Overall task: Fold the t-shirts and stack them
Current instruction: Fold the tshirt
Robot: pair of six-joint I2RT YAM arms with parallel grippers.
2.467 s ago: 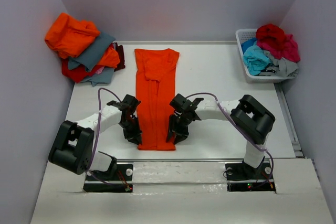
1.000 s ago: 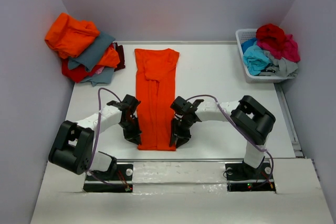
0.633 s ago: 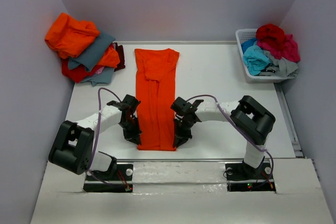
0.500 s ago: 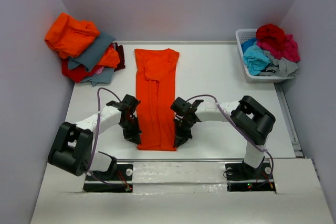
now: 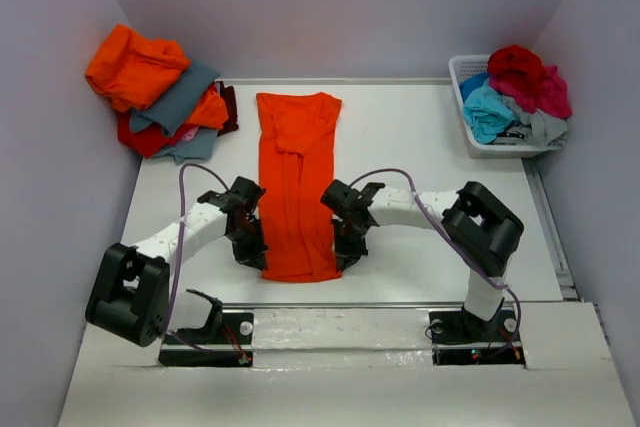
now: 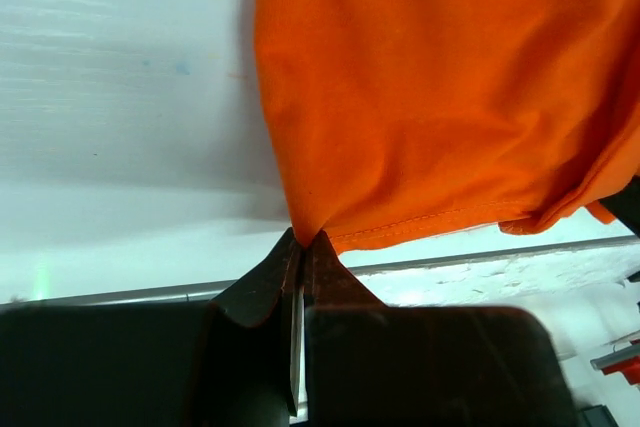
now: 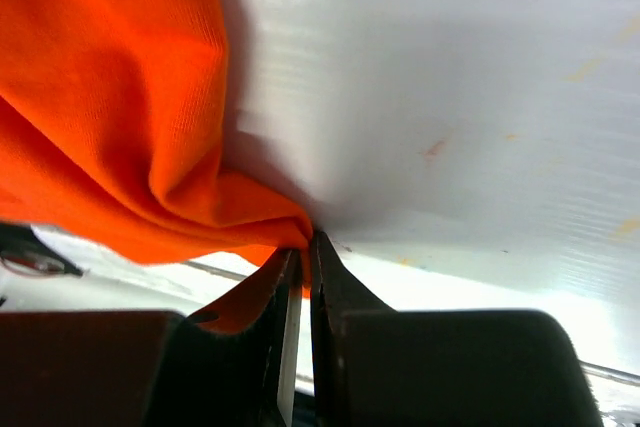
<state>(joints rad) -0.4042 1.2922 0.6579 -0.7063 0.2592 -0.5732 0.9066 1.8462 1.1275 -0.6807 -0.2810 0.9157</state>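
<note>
My left tool [image 6: 300, 247] is closed on the near left corner of the orange t-shirt [image 6: 440, 87]. Its two black, wedge-shaped fingers meet in a thin seam, with the cloth pinched at their tips. My right tool [image 7: 305, 247] is closed the same way on the near right corner, where the fabric bunches into soft rounded folds. The knit is fine and matte, and a line of stitching runs along the hem beside my left tool. Between the two pinches the near edge sags and casts a shadow on the surface [image 5: 420, 147].

From above, the orange t-shirt [image 5: 297, 177] is a long narrow strip folded lengthwise. It lies flat and runs away from me, with a crease down its middle, my left tool [image 5: 258, 252] and right tool [image 5: 345, 252] at its near end.

The surface is smooth, white and faintly glossy, with a few small marks. A pale metal strip [image 5: 400, 304] runs along its edge nearer than the shirt's hem.

Beyond the shirt's far left corner sits a loose heap of t-shirts [image 5: 160, 92] in orange, slate-grey and red. Far to the shirt's right, a white slatted plastic basket [image 5: 462, 67] holds crumpled t-shirts [image 5: 515, 87] in red, crimson, turquoise and grey. Plain pale lilac walls [image 5: 350, 7] close in the scene.
</note>
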